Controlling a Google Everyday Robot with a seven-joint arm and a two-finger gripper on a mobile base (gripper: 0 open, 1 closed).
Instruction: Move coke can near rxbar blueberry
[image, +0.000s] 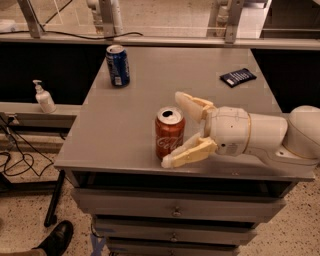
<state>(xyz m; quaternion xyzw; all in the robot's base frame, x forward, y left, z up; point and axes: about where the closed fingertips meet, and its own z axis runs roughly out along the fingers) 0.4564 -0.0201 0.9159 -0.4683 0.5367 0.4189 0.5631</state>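
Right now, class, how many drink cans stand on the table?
2. The coke can stands near the front edge, between the open fingers of the gripper; the blue can stands at the far left corner.
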